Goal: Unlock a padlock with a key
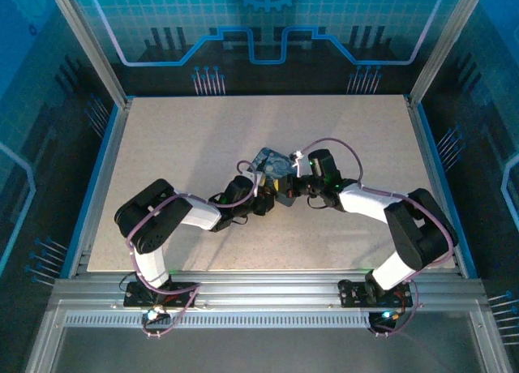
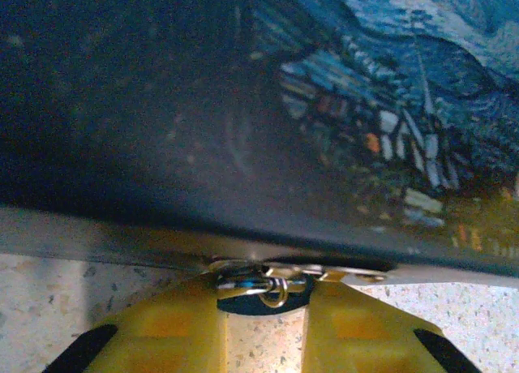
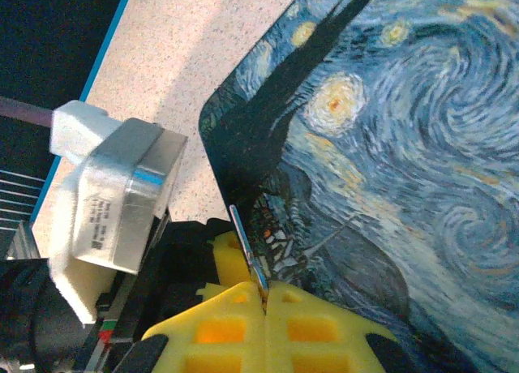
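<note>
Key (image 3: 247, 253): thin, flat, silvery metal.

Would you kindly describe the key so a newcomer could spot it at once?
Start at the blue starry-night tin. At its edge the right gripper pinches its yellow jaws shut. The key is the thin silvery sliver poking up from between them, far slimmer than anything nearby.

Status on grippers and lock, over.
Right gripper shut on key. Left gripper straddles padlock at edge of tin, grip unconfirmed. Key not in lock yet; tin crowds the approach.
</note>
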You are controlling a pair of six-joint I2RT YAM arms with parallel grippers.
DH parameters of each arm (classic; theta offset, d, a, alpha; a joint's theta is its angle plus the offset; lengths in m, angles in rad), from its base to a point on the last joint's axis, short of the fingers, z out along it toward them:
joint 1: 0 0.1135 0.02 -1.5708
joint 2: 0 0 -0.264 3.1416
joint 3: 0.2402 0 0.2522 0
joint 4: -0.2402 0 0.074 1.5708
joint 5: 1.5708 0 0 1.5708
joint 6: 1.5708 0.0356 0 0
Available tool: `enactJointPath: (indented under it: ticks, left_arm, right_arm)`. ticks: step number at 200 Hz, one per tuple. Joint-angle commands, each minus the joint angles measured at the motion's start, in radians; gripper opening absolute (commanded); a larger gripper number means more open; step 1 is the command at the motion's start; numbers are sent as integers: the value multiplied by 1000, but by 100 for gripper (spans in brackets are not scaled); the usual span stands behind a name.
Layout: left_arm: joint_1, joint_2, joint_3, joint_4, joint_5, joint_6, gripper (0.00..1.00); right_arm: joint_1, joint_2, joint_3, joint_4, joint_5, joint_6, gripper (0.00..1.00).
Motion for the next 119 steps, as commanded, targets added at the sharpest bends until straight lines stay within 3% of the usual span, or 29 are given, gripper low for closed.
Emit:
enactJointPath:
  ticks: [1, 58, 119]
  left_arm:
    - [-8, -40, 9, 9, 44, -49, 19]
    - [-8, -147, 42, -192, 121, -189, 14]
    - [-9, -243, 54, -292, 173, -360, 16]
  right_arm:
    - [10, -99, 22, -43, 19, -62, 0]
    - [24, -385, -97, -176, 128, -180, 0]
    - [161, -591, -331, -169, 285, -173, 0]
